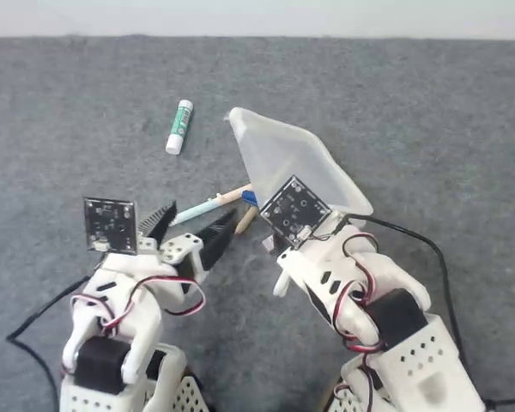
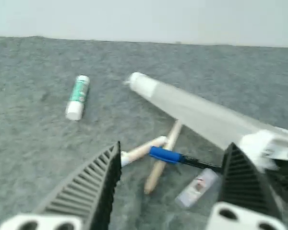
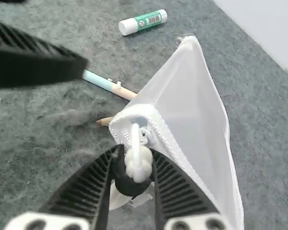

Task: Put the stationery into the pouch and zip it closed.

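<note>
While the right gripper [image 3: 134, 152] is clamped on the zip end of the translucent white pouch [image 3: 192, 110], with the white zip pull [image 3: 136, 165] between its fingers, the left gripper [image 2: 173, 147] hangs with its jaws wide apart over a small heap of stationery. The pouch lies near the middle of the grey tabletop [image 1: 412, 103], stretching from the right gripper toward the far edge. The heap is just beside the pouch's near end: a pale blue pen [image 1: 197, 209], a wooden pencil [image 2: 162, 160], a blue-capped pen [image 2: 165, 155] lying across the pencil, and a small clear-wrapped piece [image 2: 196, 188]. A glue stick [image 1: 179, 126] lies apart, nearer the far edge.
</note>
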`<state>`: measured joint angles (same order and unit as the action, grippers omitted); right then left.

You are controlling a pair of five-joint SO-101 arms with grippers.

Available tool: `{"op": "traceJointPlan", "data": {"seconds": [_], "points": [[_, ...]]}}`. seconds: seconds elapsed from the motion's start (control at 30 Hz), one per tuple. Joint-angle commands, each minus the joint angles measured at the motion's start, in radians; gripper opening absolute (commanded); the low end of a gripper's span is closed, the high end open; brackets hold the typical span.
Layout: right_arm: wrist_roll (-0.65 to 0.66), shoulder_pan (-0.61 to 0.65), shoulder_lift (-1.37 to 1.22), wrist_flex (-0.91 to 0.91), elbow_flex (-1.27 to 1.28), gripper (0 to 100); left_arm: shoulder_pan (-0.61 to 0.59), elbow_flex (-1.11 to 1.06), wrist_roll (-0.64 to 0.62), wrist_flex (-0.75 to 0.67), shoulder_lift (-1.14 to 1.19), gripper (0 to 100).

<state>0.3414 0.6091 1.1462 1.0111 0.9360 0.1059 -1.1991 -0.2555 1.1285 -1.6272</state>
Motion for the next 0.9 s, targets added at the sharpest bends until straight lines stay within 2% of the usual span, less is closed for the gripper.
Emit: {"op": "traceJointPlan", "data": {"seconds": [0.0,0.17,0.27,0.7,0.87], "points": [[-0.011,0.038,0.033,-0.015,-0.028,0.7,0.063,0.050,-0.025,0.000,-0.005,32],[-0.011,0.053,0.039,-0.016,-0.015,0.7,0.103,0.033,-0.023,-0.002,-0.003,32],[-0.011,0.058,0.039,-0.018,-0.014,0.7,0.120,-0.018,-0.021,-0.052,-0.003,32],[-0.011,0.101,0.039,0.007,-0.012,0.7,0.114,-0.130,0.014,-0.143,-0.002,32],[-0.011,0.101,0.039,0.024,-0.011,0.7,0.114,-0.165,0.043,-0.196,-0.002,24]]}}
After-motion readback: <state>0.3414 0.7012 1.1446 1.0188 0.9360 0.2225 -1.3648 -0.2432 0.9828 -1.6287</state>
